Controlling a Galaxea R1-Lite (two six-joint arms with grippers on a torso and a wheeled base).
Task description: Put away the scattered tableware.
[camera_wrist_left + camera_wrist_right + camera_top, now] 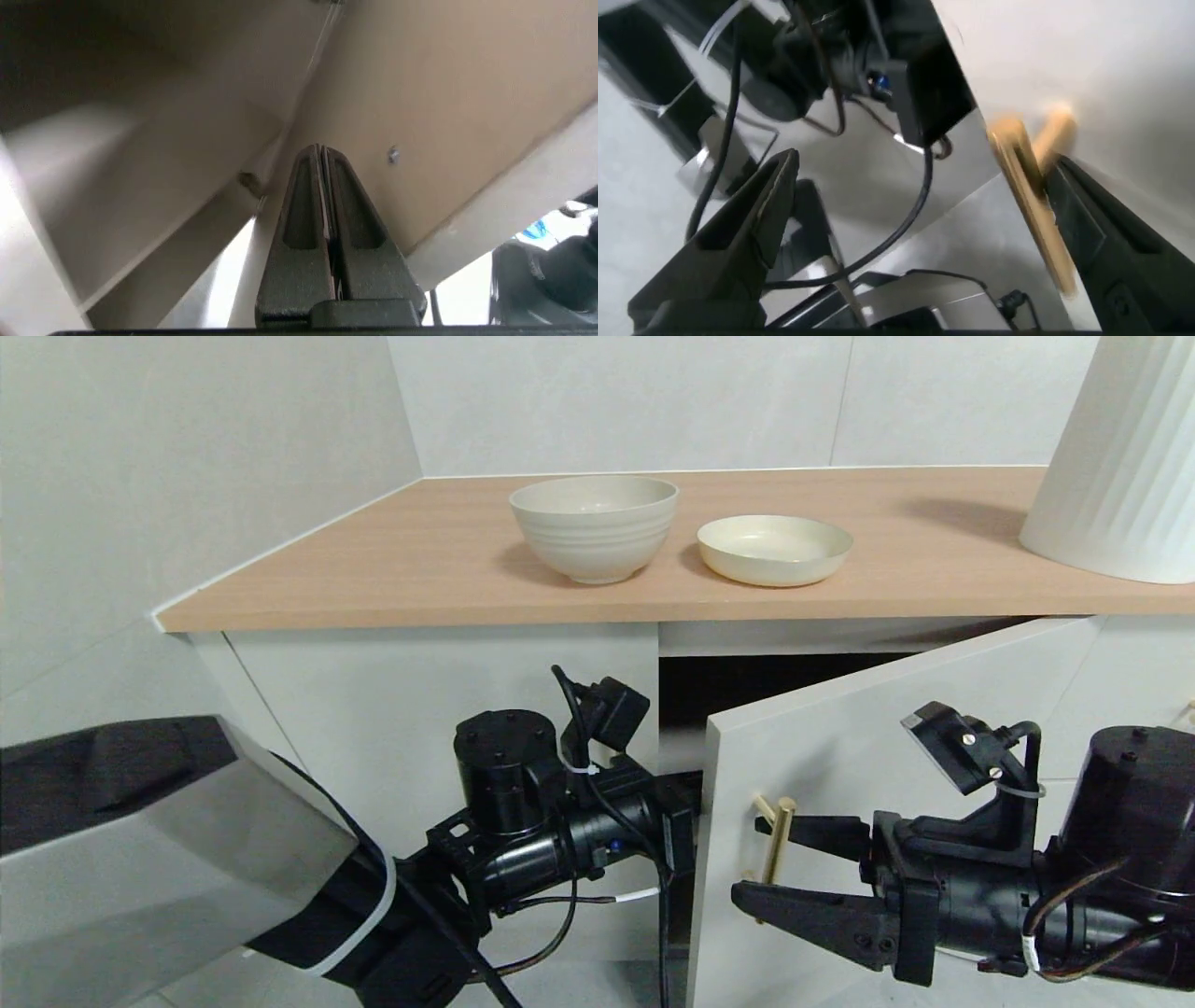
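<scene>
A cream bowl (594, 527) and a shallow cream dish (774, 549) stand side by side on the wooden countertop (392, 569). Below them a white cabinet door (840, 756) stands partly ajar, with a brass bar handle (777, 840) (1029, 201). My right gripper (773, 870) (924, 163) is open, and the handle lies between its fingers, close to one finger (1106, 238). My left gripper (320, 154) is shut on nothing. It pokes into the dark gap behind the door's edge, its tip hidden by the door in the head view.
A tall white ribbed container (1120, 457) stands on the counter's right end. The wall closes off the left side. The closed left cabinet door (420, 700) is beside the opening. Cables of the left arm (607, 859) hang near the door's edge.
</scene>
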